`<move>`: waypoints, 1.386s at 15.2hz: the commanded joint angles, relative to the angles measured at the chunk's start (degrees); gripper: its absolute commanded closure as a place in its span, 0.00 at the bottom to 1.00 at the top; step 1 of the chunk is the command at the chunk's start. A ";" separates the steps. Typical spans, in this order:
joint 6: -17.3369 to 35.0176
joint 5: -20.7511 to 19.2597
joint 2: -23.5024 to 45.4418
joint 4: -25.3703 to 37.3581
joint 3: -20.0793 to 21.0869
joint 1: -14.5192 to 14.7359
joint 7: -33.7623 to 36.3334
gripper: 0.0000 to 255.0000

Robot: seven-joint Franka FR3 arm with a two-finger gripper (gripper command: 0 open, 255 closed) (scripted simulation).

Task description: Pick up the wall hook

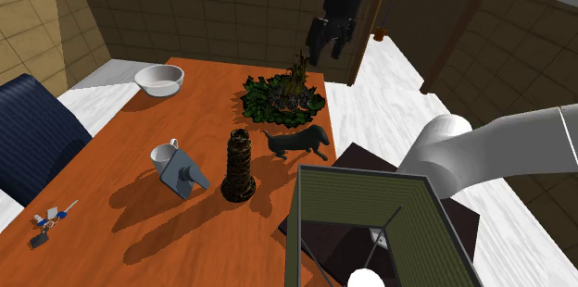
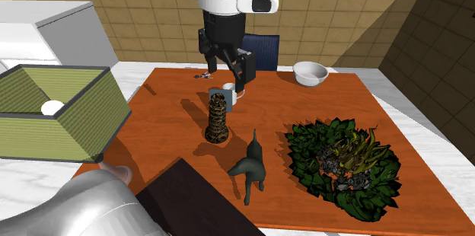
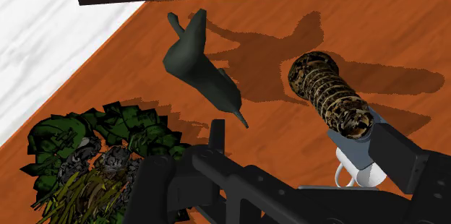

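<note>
Tan tiled walls and a white floor surround an orange-brown table, with a blue chair at the shoulder view's left edge. A green-sided lampshade stands close by the stand. High over the table hangs the gripper, its fingers spread apart with nothing between them. A leafy green plant lies at the table's far right, with a dark dog figure just nearer. A brown patterned tower stands upright left of the dog. A white bowl sits far left. The grey wall hook, a slanted plate with a stubby peg, lies left of the tower, right beside a white mug.
</note>
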 commanded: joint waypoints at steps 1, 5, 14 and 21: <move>0.00 0.00 0.00 0.00 0.00 0.00 0.00 0.00; 5.31 0.50 6.78 0.17 2.74 1.32 0.29 0.00; 15.54 -0.41 24.16 4.23 8.73 3.66 1.77 0.00; 21.11 -3.89 39.06 10.71 12.72 5.38 4.23 0.00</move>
